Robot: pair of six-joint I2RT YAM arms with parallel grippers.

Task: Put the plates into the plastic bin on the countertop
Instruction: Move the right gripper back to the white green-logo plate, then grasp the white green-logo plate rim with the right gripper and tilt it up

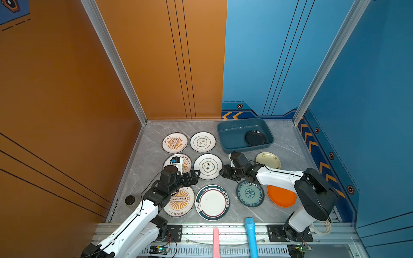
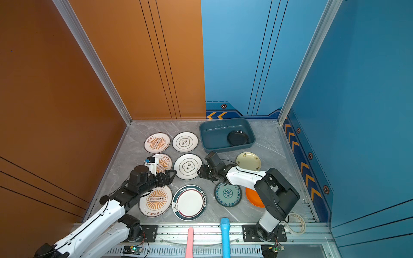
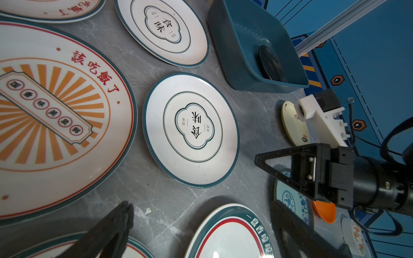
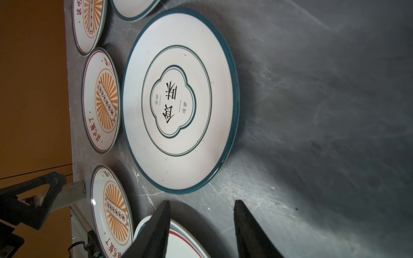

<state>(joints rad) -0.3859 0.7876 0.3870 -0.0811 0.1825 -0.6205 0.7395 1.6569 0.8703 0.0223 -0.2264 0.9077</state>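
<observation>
In both top views the plastic bin [image 1: 225, 143] sits by the countertop's [image 1: 156, 127] far edge, toward the right corner, with the black plate [image 1: 255, 138] inside at its right end. Nine more plates [image 1: 203, 141] lie flat outside it. The left gripper [image 1: 197, 175] and right gripper [image 1: 221, 173] flank the emblem plate [image 1: 207, 166] mid-countertop.

In the left wrist view the left gripper [image 3: 201, 204] is released, jaws wide with a teal-rimmed, red-striped plate and some countertop between them. The emblem plate [image 3: 192, 129] lies ahead.

In the right wrist view the right gripper [image 4: 202, 202] is also released and empty, jaws parted, one overlapping the teal-rimmed plate [image 4: 183, 245]. The emblem plate [image 4: 178, 100] lies just ahead.
</observation>
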